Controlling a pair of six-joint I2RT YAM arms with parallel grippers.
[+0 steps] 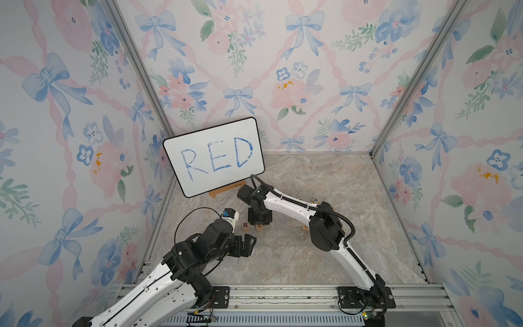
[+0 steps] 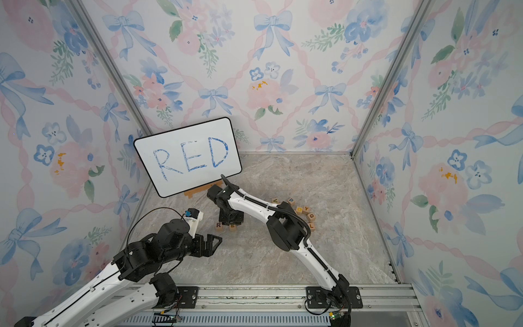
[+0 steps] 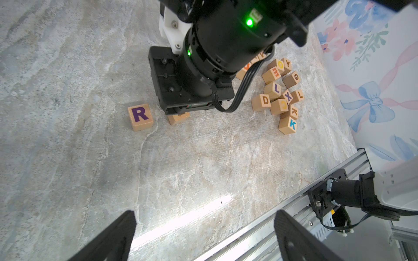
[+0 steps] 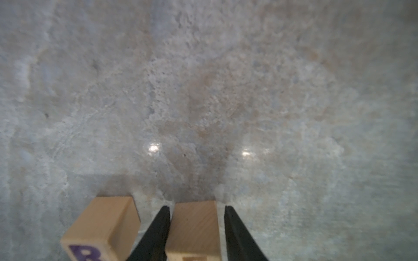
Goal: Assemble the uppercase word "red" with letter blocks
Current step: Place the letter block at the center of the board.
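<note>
The purple R block [image 3: 140,116] lies flat on the marble floor, also visible in both top views [image 1: 245,225] [image 2: 218,225]. Right beside it stands the E block [image 4: 194,226], mostly hidden under the right wrist in the left wrist view [image 3: 178,117]. My right gripper [image 4: 196,206] points straight down over the E block, its fingers on either side with slim gaps showing, so it is open. A block printed D [image 3: 261,102] sits at the edge of the loose pile. My left gripper [image 3: 203,214] hovers open and empty near the R block, well above the floor [image 1: 250,243].
A pile of several other letter blocks [image 2: 302,212] lies to the right, behind the right arm. The white board [image 1: 213,157] with blue RED leans on a wooden easel at the back left. A metal rail [image 1: 283,294] runs along the front edge.
</note>
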